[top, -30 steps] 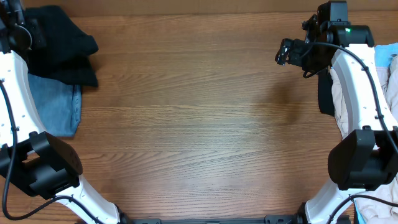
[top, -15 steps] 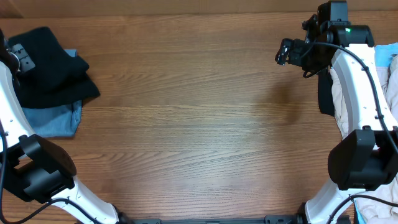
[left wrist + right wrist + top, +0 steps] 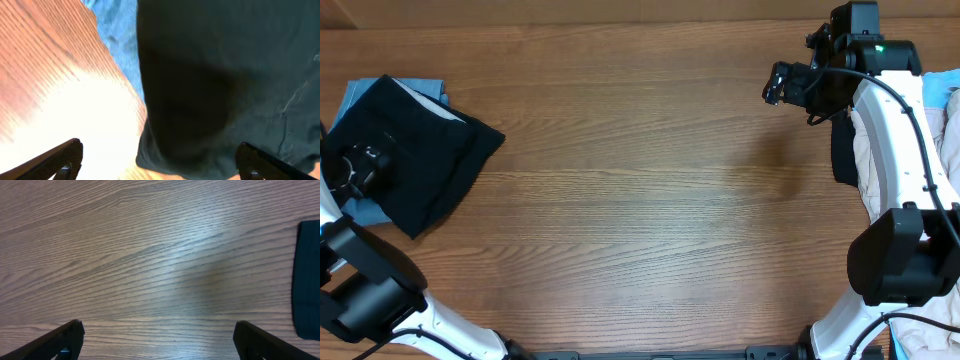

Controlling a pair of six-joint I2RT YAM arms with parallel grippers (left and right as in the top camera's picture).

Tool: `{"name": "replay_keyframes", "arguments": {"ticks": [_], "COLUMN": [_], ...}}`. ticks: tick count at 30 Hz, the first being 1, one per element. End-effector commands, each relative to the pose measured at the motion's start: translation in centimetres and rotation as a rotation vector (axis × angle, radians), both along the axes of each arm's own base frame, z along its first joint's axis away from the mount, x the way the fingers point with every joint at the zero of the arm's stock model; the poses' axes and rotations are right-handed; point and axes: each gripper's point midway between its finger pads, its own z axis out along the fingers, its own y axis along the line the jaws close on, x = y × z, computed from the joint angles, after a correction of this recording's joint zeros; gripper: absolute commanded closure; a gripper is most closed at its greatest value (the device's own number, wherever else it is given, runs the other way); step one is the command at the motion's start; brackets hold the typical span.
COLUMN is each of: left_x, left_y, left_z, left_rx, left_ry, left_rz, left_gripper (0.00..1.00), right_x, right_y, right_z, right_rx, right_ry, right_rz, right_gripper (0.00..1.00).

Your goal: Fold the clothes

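The left pincer [image 3: 159, 152] stands wide open with nothing between its fingers. It hangs low over the plain black, shorts-like cloth garment [image 3: 420, 160], which fills most of its wrist view. That garment lies flat at the left end of the brown wooden tabletop [image 3: 640, 210], resting on a blue cloth garment [image 3: 362, 92] that shows beyond its far edge and at its near side.

The step in hand looks like the set-down of the black piece on the stack. To finish it well, the left arm should rise straight up before swinging away, so that neither finger catches and drags the soft cloth. The black piece lies askew on the blue one, with one corner out over bare wood. A gentle nudge to square it up would make a tidier pile.

The right pincer [image 3: 159, 330] is also fully open and empty, over bare tabletop. It is near the heap of pale beige and light blue unfolded clothes [image 3: 948, 130] at the right edge.
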Motion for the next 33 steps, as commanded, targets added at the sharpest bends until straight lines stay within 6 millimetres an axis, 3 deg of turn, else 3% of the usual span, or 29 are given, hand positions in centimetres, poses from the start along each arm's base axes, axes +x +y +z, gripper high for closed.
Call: {"name": "replay_keyframes", "arguments": {"ticks": [1, 3, 6, 12, 16, 21, 25, 26, 27, 29, 31, 33], "left_x": [-0.1, -0.2, 1.4, 3.5, 5.0, 5.4, 5.5, 5.7, 5.9, 6.2, 6.3, 6.3], "left_y": [3.0, 4.4, 5.0, 5.0, 5.5, 6.0, 6.2, 6.3, 6.5, 6.9, 7.0, 7.0], "left_z": [1.9, 2.2, 1.9, -2.1, -1.3, -0.9, -2.4, -2.8, -3.0, -2.8, -2.7, -2.9], "left_rx": [0.009, 0.019, 0.015, 0.012, 0.028, 0.05, 0.039, 0.035, 0.04, 0.055, 0.061, 0.058], "left_ry": [-0.159, -0.214, -0.311, -0.431, -0.519, -0.538, -0.523, -0.523, -0.529, -0.543, -0.547, -0.544], "left_rz": [0.07, 0.053, 0.026, 0.005, -0.009, -0.015, -0.011, -0.011, -0.014, -0.017, -0.019, -0.017], "left_gripper": [0.0, 0.0, 0.0, 0.0, 0.03, 0.05, 0.11, 0.16, 0.36, 0.44, 0.41, 0.04], "right_x": [0.2, 0.2, 0.2, 0.2, 0.2, 0.2, 0.2, 0.2, 0.2, 0.2, 0.2, 0.2], "right_y": [0.1, 0.1, 0.1, 0.1, 0.1, 0.1, 0.1, 0.1, 0.1, 0.1, 0.1, 0.1], "right_z": [0.1, 0.1, 0.1, 0.1, 0.1, 0.1, 0.1, 0.1, 0.1, 0.1, 0.1, 0.1], "right_rx": [-0.002, -0.002, -0.002, -0.002, -0.002, -0.002, -0.002, -0.002, -0.002, -0.002, -0.002, -0.002], "right_ry": [-0.007, -0.006, -0.007, -0.006, -0.006, -0.006, -0.006, -0.006, -0.006, -0.006, -0.006, -0.006], "right_rz": [0.001, 0.001, 0.001, 0.001, 0.001, 0.001, 0.001, 0.001, 0.001, 0.001, 0.001, 0.001], "right_gripper": [0.0, 0.0, 0.0, 0.0, 0.0, 0.0, 0.0, 0.0, 0.0, 0.0, 0.0, 0.0]}}
